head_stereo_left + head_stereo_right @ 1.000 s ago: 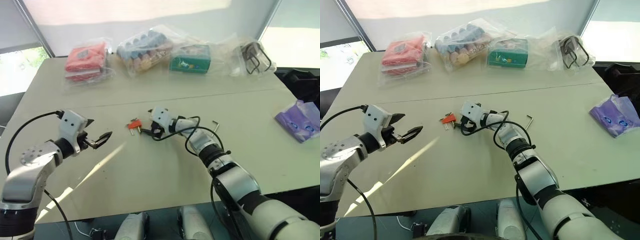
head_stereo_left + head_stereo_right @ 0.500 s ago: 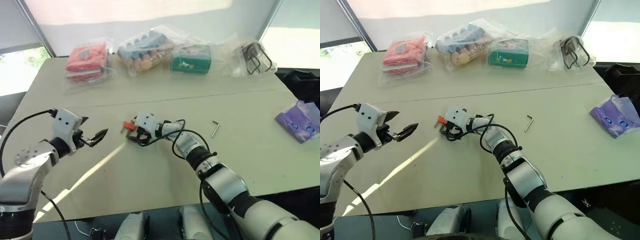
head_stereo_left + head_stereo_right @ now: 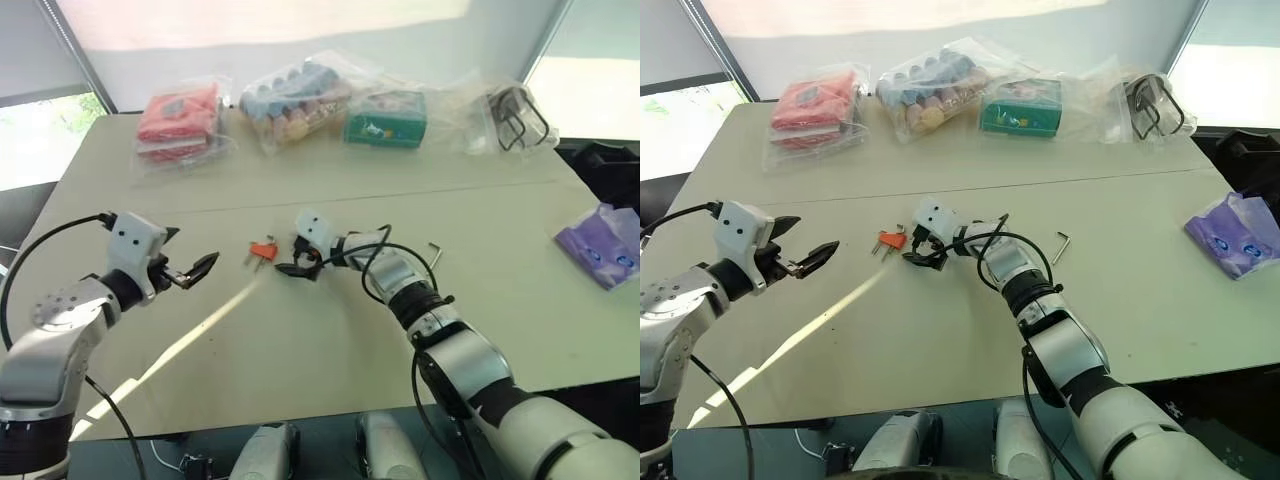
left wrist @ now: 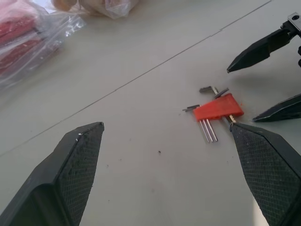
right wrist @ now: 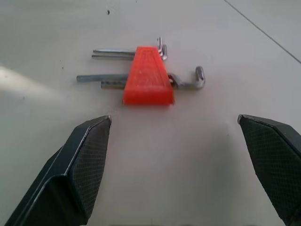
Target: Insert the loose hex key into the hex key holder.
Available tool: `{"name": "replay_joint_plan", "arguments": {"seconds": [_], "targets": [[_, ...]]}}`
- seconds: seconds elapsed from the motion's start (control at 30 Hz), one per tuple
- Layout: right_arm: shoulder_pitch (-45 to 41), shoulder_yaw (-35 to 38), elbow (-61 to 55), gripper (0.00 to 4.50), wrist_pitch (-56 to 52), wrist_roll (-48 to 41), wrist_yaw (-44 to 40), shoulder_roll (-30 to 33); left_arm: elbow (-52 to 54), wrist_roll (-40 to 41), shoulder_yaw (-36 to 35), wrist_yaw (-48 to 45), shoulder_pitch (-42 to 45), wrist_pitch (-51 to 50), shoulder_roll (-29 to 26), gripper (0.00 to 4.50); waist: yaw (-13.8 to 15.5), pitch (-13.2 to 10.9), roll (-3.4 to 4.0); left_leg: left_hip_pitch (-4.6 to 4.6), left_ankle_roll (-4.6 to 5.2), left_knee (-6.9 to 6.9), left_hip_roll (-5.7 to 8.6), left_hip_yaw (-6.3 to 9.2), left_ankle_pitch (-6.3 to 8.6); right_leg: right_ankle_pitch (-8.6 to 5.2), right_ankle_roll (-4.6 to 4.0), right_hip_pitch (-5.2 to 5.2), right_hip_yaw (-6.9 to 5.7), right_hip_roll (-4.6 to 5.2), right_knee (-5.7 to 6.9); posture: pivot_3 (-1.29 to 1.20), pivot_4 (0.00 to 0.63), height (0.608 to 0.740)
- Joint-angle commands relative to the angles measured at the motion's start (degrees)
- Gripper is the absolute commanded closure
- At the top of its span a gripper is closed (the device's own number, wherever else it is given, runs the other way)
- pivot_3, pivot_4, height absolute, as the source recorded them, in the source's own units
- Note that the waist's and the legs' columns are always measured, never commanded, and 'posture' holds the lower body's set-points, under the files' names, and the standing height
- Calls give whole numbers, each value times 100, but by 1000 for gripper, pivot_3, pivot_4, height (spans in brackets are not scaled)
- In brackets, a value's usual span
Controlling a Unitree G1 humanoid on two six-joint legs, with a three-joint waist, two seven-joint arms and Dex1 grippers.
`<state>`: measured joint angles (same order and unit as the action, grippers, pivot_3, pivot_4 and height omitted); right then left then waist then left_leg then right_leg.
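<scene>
The hex key holder, a small red-orange clip with short metal keys sticking out, lies flat near the middle of the table. My right gripper hovers open just to its right, its jaws facing the holder with nothing between them. The loose hex key, a thin dark L-shaped rod, lies on the table further right, beyond my right forearm. My left gripper stands open above the table to the left of the holder, a short way off and pointing at it.
Along the far edge sit a red packet, a bag of coloured items, a green box and a bag of black clips. A purple packet lies near the right edge.
My right gripper pushed left up against the holder half a second ago, then drew back to the right and turned at the wrist. The left gripper stayed put.
</scene>
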<state>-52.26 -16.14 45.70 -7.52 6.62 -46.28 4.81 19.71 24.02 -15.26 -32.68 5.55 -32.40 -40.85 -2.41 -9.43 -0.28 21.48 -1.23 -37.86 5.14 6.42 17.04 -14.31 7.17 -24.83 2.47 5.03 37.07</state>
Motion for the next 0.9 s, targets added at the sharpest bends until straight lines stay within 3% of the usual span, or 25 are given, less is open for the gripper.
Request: {"name": "replay_joint_plan", "arguments": {"seconds": [0.03,0.37,0.9], "targets": [[132,-3,-335,39,-332,-47,-136,76,-13,-69,8,-40,147,135,-1,0,-9,0,0,1,0,0,0,-1,0,0,0,-2,0,0,0,0,150,740],[140,169,-397,39,-537,-298,121,-341,-79,-127,33,-85,214,191,35,0,-29,0,0,1,0,3,-3,-3,0,0,0,-7,1,-1,0,0,150,740],[-227,249,339,39,42,-297,447,-720,120,-33,-99,-31,50,67,72,0,-19,0,0,3,-2,15,-3,-6,-1,0,0,-15,1,-1,0,0,150,740]]}}
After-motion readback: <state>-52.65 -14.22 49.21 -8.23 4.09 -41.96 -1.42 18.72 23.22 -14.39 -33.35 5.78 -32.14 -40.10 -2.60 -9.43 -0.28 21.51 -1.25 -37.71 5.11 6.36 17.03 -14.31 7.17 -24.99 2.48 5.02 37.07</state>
